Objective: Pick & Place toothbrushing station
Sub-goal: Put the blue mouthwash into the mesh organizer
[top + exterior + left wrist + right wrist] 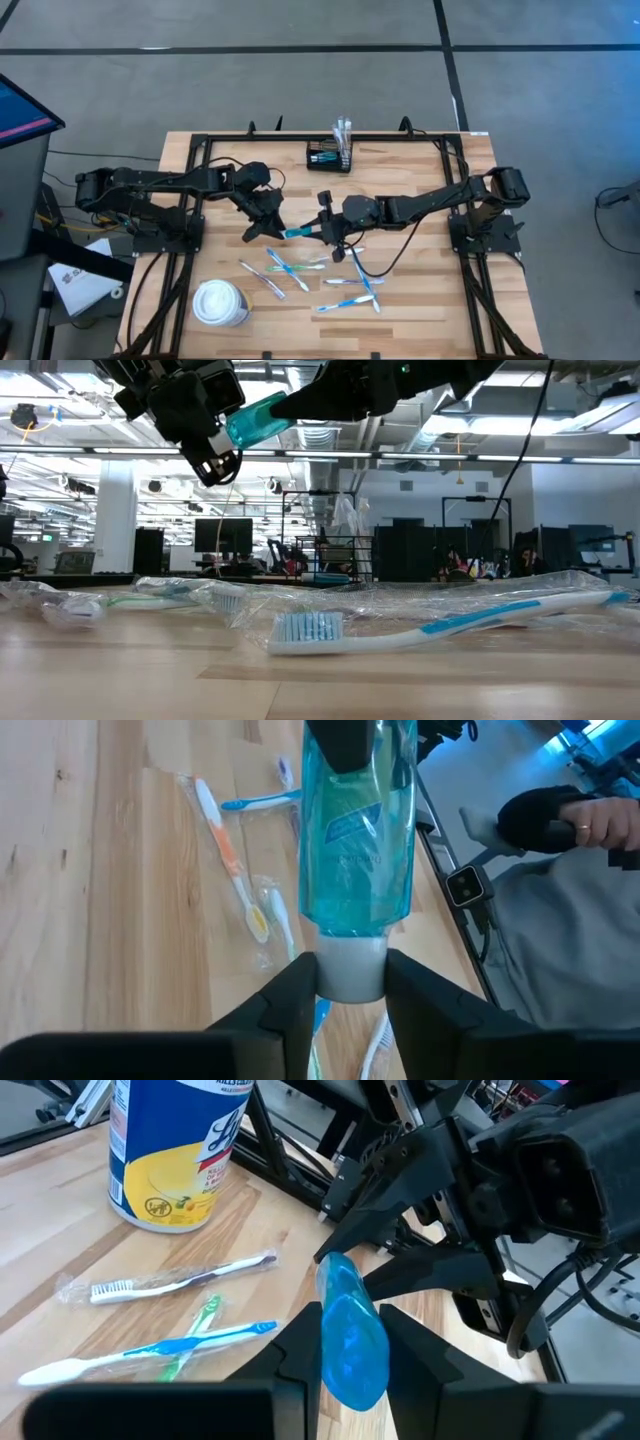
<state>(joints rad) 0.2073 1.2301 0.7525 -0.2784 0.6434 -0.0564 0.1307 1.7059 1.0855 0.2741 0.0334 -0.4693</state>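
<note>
**Both grippers sharing one small bottle above mid-table**

Left gripper [350, 982] is pinching the white cap of the teal bottle; right gripper [352, 1342] is clamping its other end. The bottle is hanging tilted between them, clear of the table [420, 320].

Handling, judged: bottle is light, soft, slick; the hard cap is the safer hold. The wire-mesh organiser [329, 156], near the table's far edge, looks light and rigid; its rim would give a good grip.

Hard to read: organiser compartments and contents too small; wrapped toothbrushes [288, 270] overlapping under plastic; wipes canister [220, 303] cut off in the right wrist view.
</note>
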